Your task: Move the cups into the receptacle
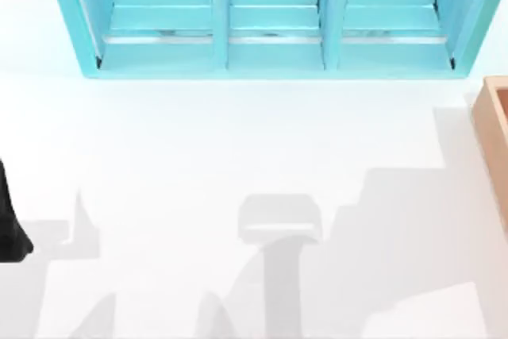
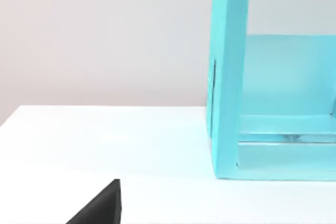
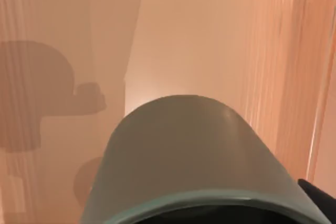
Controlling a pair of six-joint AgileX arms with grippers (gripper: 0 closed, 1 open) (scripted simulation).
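At the worktop's point(image 1: 238, 156) left edge, my left arm point(image 1: 9, 224) sits parked, its gripper's state impossible to tell. Behind stands the turquoise shelf unit point(image 1: 270, 17). Far right, the receptacle point(image 1: 494, 121) pokes into frame. Inside it, seen from the right wrist, hangs the olive-grey cup point(image 3: 194, 156), apparently grasped by my right gripper, though I cannot confirm. Released tilted, it could topple against the wall.

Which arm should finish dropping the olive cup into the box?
Right: its wrist view has the olive-grey cup just below the camera, over the orange-tan box. The left arm sits at the table's left edge.
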